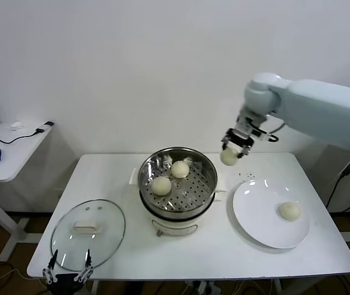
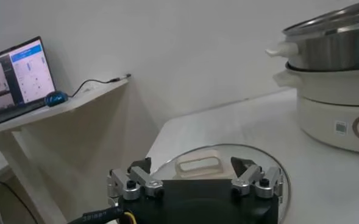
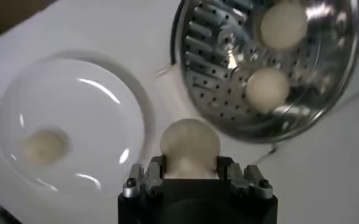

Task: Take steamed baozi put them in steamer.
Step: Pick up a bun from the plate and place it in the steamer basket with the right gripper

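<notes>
The right gripper (image 3: pixel 190 173) is clamped on a baozi (image 3: pixel 190 143), in the air. Below it, the right wrist view shows the steamer (image 3: pixel 325 103) holding two buns (image 3: pixel 267 90) on one side and the white plate (image 3: pixel 106 109) with one bun (image 3: pixel 44 146) on the other. Farther off, the head view shows the left gripper (image 1: pixel 69 268), fingers apart, at the glass lid (image 1: pixel 104 230).

Steamer (image 1: pixel 178 184) at table (image 1: pixel 224 258) centre, holding two baozi (image 1: pixel 161 185). Lid (image 1: pixel 88 233) to its left; plate (image 1: pixel 258 215) to its right, bearing one bun (image 1: pixel 289 211). Right gripper (image 1: pixel 231 149) holds another bun (image 1: pixel 228 157) aloft between steamer and plate.
</notes>
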You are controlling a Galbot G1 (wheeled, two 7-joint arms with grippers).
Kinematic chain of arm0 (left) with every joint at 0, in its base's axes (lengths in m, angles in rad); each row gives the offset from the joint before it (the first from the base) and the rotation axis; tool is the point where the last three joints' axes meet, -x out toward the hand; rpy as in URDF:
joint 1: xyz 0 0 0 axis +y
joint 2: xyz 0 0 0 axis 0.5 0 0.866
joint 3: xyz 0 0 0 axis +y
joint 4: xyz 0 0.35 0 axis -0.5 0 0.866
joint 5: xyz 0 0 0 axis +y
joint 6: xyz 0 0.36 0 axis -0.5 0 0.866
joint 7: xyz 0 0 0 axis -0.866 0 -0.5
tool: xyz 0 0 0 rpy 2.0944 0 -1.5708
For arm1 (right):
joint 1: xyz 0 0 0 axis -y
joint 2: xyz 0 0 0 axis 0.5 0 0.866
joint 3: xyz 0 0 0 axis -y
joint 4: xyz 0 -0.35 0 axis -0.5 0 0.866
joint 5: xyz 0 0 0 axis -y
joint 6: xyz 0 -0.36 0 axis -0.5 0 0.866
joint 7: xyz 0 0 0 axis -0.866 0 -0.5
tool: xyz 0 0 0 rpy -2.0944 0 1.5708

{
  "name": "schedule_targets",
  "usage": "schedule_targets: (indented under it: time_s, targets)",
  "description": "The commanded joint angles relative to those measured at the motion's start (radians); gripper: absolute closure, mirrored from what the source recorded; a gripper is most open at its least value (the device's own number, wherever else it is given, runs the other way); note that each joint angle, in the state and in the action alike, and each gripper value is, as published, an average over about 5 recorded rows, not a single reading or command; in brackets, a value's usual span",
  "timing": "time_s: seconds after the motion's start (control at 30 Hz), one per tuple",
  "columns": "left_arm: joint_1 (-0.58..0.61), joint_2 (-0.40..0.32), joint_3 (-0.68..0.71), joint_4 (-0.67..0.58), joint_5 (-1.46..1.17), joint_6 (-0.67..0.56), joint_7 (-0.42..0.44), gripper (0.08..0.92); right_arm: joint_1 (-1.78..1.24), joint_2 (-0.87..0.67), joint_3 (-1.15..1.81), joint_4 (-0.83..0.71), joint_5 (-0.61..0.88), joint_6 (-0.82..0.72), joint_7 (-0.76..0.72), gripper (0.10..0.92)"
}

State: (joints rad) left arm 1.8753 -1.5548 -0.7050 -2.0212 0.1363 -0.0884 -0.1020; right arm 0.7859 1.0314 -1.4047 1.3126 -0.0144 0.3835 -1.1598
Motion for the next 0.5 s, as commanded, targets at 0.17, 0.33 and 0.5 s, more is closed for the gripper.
schedule_targets:
  time_s: [0.17, 0.33, 0.5]
  targets:
    - [-0.006, -0.015, -0.001, 0.001, 0.004, 0.005, 0.003, 0.177, -0.138, 0.31, 0.096, -0.006, -0.163, 0.173, -0.015, 0.465]
    - [-0.011, -0.027, 0.0, -0.001, 0.007, 0.008, -0.002, 0.177, -0.194, 0.321, 0.065, -0.001, -0.158, 0.172, -0.015, 0.465]
    - [-0.015, -0.033, -0.002, -0.001, 0.001, 0.011, -0.009, 0.177, -0.232, 0.321, 0.043, 0.007, -0.151, 0.175, -0.014, 0.465]
